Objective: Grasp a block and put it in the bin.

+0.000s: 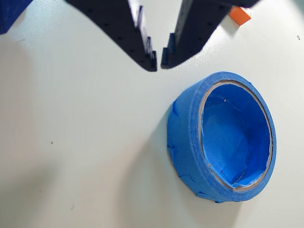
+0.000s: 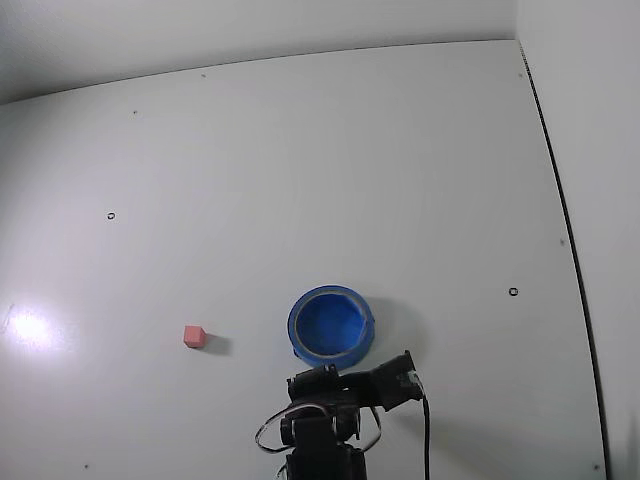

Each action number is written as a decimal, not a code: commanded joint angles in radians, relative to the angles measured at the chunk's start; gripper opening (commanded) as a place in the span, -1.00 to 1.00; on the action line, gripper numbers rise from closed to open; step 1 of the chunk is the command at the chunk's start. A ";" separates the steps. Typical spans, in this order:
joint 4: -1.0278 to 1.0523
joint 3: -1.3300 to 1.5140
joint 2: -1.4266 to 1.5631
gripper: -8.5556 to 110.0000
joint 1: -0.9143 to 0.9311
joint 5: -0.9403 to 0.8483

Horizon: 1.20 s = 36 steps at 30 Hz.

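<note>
Block [image 2: 194, 336]: small pink-red cube, alone on white table [image 2: 300, 170], well left of bin [image 2: 331, 325] in fixed view; free on all sides, so easy access from above. In wrist view, only an orange corner visible at top edge behind right finger. Gripper [image 1: 158, 61]: empty, tips nearly touching, narrow gap only. Hangs near bin rim, not over block. Bin upright, empty, open side up, ready for drop. Grasp not yet begun; likely needs swing toward cube and wider opening first.
</note>
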 commanded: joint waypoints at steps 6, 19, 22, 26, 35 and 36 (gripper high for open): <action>0.002 -0.012 0.000 -0.85 -0.012 -0.009; 0.000 -0.118 0.000 -0.85 -0.025 -0.041; 0.000 -0.255 -0.008 -0.85 -0.078 -0.141; 0.009 -0.439 -0.112 -0.85 -0.158 -0.239; 0.003 -0.796 -0.661 -0.84 -0.193 -0.391; 0.003 -0.833 -0.706 -0.84 -0.199 -0.433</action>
